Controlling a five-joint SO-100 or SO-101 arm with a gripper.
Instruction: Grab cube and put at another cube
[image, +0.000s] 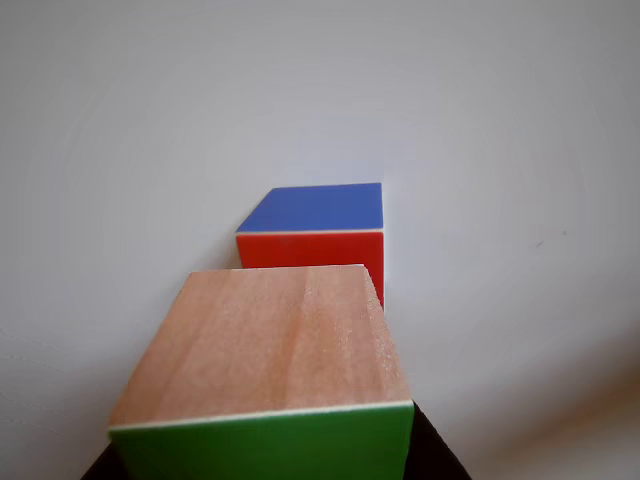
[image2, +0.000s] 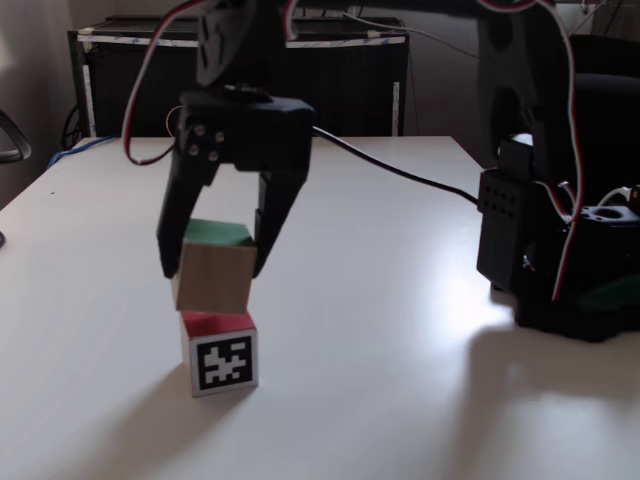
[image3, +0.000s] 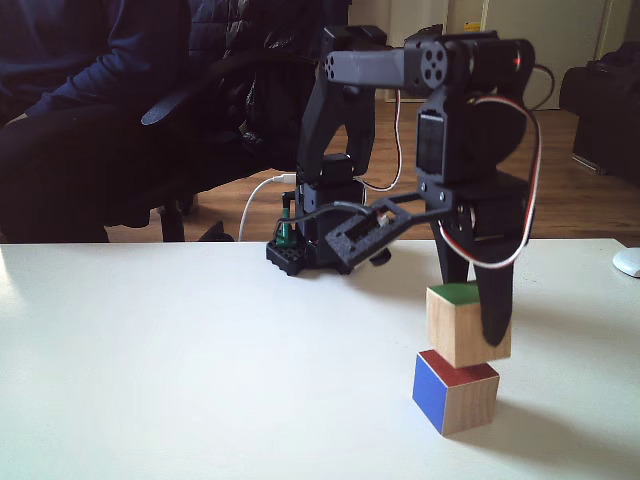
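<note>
Holding the cube (image2: 213, 274) clamped between its fingers, your gripper (image2: 216, 262) is sitting left of centre in a fixed view, with the cube tilted and just above another cube (image2: 222, 354) on the table (image2: 400, 380).

surface: white table (image2: 400, 330) | on it: blue-red marker cube (image2: 221, 352), black arm base (image2: 560, 250), black cable (image2: 400, 170)

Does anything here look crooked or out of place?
Yes: the wood cube, held in the gripper, sits tilted and off-centre over the blue-red cube. In a fixed view it overhangs one side. Nothing looks spilled or damaged.
</note>
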